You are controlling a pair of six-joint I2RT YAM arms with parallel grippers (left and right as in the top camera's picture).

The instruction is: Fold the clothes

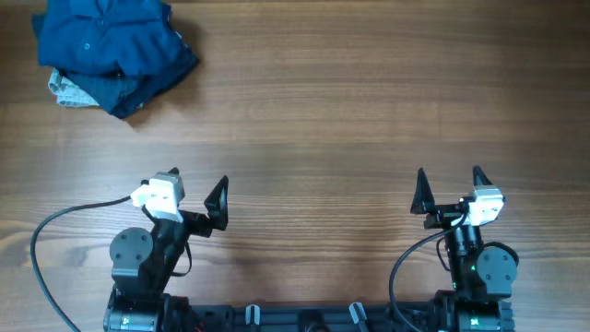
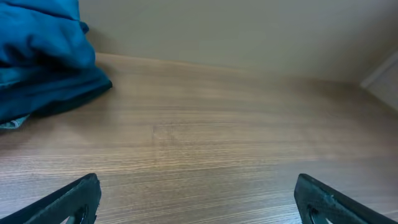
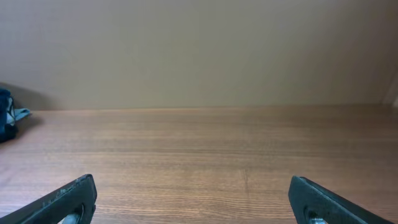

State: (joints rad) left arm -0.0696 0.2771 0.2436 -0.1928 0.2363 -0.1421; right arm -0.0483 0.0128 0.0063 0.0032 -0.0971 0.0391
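A crumpled pile of blue clothes (image 1: 115, 48) lies at the table's far left corner, with a pale grey piece showing under its left edge. The pile also shows at the upper left of the left wrist view (image 2: 43, 59), and a sliver of it at the left edge of the right wrist view (image 3: 6, 121). My left gripper (image 1: 198, 182) is open and empty near the front of the table, well short of the pile. My right gripper (image 1: 449, 177) is open and empty at the front right. Both sets of fingers show wide apart in the wrist views.
The wooden table (image 1: 369, 101) spreads between the pile and the arms. A pale wall (image 3: 199, 50) stands behind the table's far edge. A black cable (image 1: 55, 226) loops beside the left arm base.
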